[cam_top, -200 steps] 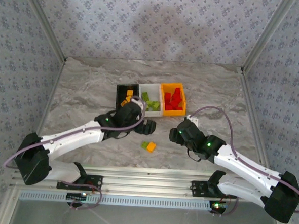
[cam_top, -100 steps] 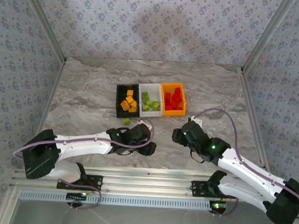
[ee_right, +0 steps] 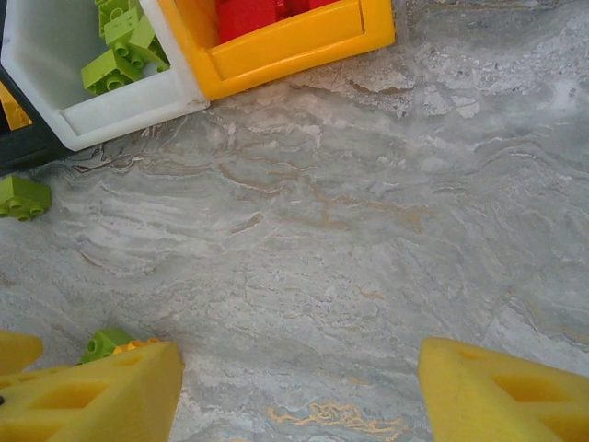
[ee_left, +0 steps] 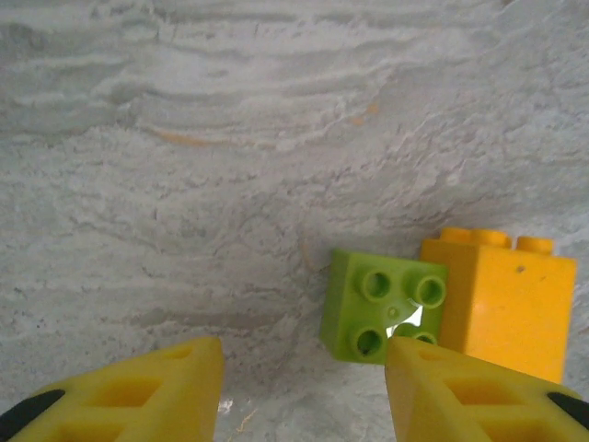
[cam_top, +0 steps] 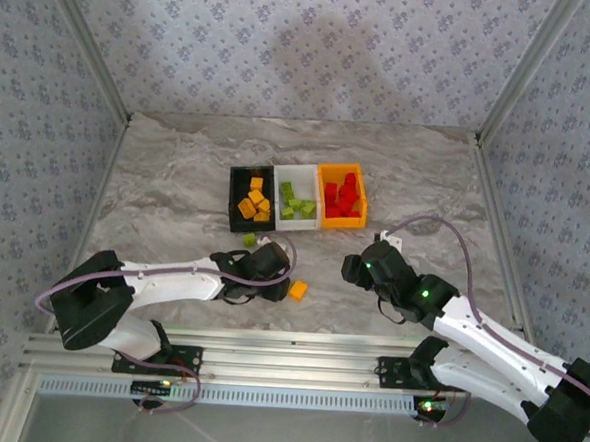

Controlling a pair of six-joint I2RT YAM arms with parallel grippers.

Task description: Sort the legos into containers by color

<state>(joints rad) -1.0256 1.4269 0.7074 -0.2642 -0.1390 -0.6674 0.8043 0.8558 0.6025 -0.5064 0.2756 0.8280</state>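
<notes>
The containers stand in a row: a black bin [cam_top: 250,198] with orange-yellow legos, a white bin [cam_top: 296,196] with lime green ones, an orange bin [cam_top: 341,194] with red ones. My left gripper [cam_top: 279,285] is low over the table beside a loose orange-yellow brick [cam_top: 297,290]. In the left wrist view, a lime green brick [ee_left: 382,308] touches the orange-yellow brick [ee_left: 502,299], just ahead of the right fingertip [ee_left: 460,387]. The left gripper [ee_left: 304,396] is open with only bare table between its fingers. My right gripper [cam_top: 355,270] stands open over bare table [ee_right: 299,387].
Another lime green brick [cam_top: 249,239] lies in front of the black bin, also seen in the right wrist view [ee_right: 20,196]. The white bin [ee_right: 92,115] and orange bin [ee_right: 294,41] sit ahead of the right gripper. Patterned walls enclose the marble table [cam_top: 156,193].
My left gripper came back from the bins toward the near edge and dropped over the two loose bricks, its jaws narrowing. The right arm barely moved.
</notes>
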